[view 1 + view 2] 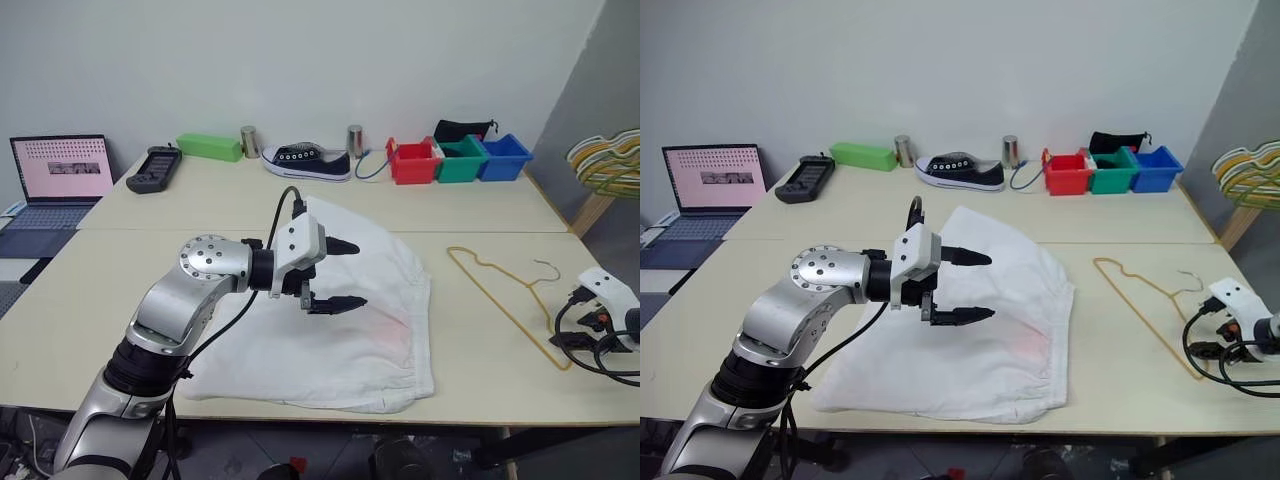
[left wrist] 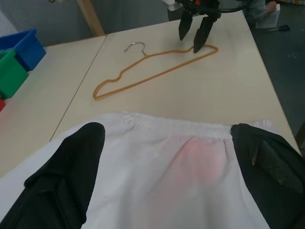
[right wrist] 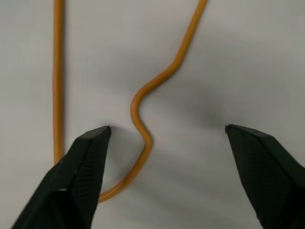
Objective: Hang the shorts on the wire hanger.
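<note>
From the head views, three bins stand in a row at the table's far edge, well beyond both grippers: a red bin point(image 1: 413, 161), a green bin point(image 1: 461, 160) and a blue bin point(image 1: 504, 157), with a black pouch point(image 1: 462, 129) resting across the back of the green and blue ones; what lies inside them cannot be made out. The left gripper point(image 1: 340, 274) hangs with fingers spread wide and empty over the shorts point(image 1: 340, 330), which lie flat on the table point(image 1: 120, 290) beneath it. The wire hanger point(image 1: 503, 294) lies flat well off to that gripper's far side, by the right gripper point(image 1: 585, 320), which is partly cut off at the frame edge. The left wrist view adds the gathered waistband and a faint pink patch just ahead of its fingers, and beyond them the right gripper poised at the hanger's end. The right wrist view brings the hanger wire point(image 3: 143, 124) close: a bent section lies between the parted fingers point(image 3: 81, 176), untouched, with nothing grasped.
</note>
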Motion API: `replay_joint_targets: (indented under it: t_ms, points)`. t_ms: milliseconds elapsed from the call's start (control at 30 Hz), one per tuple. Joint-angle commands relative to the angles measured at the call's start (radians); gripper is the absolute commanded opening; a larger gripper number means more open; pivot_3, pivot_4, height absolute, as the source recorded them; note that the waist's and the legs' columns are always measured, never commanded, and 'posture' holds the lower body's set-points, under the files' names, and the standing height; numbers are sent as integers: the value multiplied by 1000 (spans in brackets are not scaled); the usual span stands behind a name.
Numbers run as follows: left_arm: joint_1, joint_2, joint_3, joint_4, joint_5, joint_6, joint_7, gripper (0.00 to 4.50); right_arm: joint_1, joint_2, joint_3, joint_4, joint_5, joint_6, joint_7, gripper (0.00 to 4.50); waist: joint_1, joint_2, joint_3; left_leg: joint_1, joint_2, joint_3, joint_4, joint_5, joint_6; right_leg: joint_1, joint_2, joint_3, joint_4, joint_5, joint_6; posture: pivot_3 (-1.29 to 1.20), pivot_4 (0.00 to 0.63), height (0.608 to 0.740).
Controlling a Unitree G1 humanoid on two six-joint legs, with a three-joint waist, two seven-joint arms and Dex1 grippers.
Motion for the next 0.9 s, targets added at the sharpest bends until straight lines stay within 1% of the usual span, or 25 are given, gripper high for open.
replay_joint_targets:
  t_ms: [33, 100, 133, 167, 367, 467, 633, 700, 767, 833, 900]
  points:
    - [-23, 6, 9, -16, 6, -13, 2, 4500, -27, -5, 45, 57, -48, -45, 34, 2828, 1, -1, 0, 0, 0, 0, 0, 0, 0, 0, 0, 0, 0, 0, 0, -296, 65, 740]
    - [-28, 6, 12, -13, 8, -13, 5, 4500, -40, 5, 59, 92, -65, -76, 40, 2301, 2, -2, 1, 0, 0, -1, 1, 0, 0, 0, 0, 0, -1, 0, 0, -292, 65, 740]
    - [-29, 7, 14, -12, 9, -13, 6, 4500, -48, 11, 67, 111, -74, -90, 37, 2152, 2, -2, 1, -1, 0, -1, 2, 0, 0, 0, 0, -1, -1, 0, 1, -291, 64, 740]
    - [-29, 7, 15, -11, 10, -14, 7, 4500, -56, 15, 75, 126, -82, -107, 36, 1815, 2, -3, 1, -1, 0, -1, 3, 0, 0, 0, 0, -1, -1, 0, 1, -290, 63, 740]
    - [-31, 8, 19, -6, 18, -17, 8, 4500, -73, 27, 98, 183, -129, -199, 25, 695, 2, -7, 2, -1, 0, -2, 9, -1, 0, 1, -1, -1, -2, 1, 2, -292, 61, 740]
    - [-34, 8, 21, 3, 21, -20, 6, 4500, -81, 31, 89, 188, -133, -211, 22, 20, 2, -8, 2, -1, 0, -3, 11, -4, -4, 2, -2, 0, -2, 1, 1, -297, 58, 740]
    - [-47, 11, 33, 32, 26, -30, 7, 4500, -95, 24, 63, 130, -150, -278, -23, 20, 2, -7, 2, -1, 0, -5, 11, -4, -4, 3, -4, 0, -2, 1, 1, -311, 58, 740]
    - [-59, 16, 63, 65, 17, -18, 21, 4500, -97, -5, 70, 96, -222, -418, -106, 20, 2, -5, 3, -1, -1, -4, 11, -4, -4, 2, -4, 0, -2, 1, 1, -318, 58, 740]
    - [-74, 33, 103, 117, 11, -10, 29, 4500, -100, -29, 55, 33, -266, -528, -163, 20, -2, 1, 5, -2, -1, -4, 11, -4, -3, 1, -4, 0, -1, 2, 2, -321, 57, 740]
    - [-94, 47, 132, 167, 2, 1, 27, 4500, -97, -43, 46, -29, -289, -603, -177, 20, -11, 5, 6, -2, -2, -2, 11, -1, 1, 0, -4, 1, -1, 3, 5, -323, 57, 740]
    - [-146, 57, 155, 250, -13, 14, 8, 4500, -110, -41, 49, -110, -315, -664, -194, 20, -18, 6, 6, -2, -2, -1, 10, -1, 2, -1, -2, 0, 0, 2, 4, -331, 58, 740]
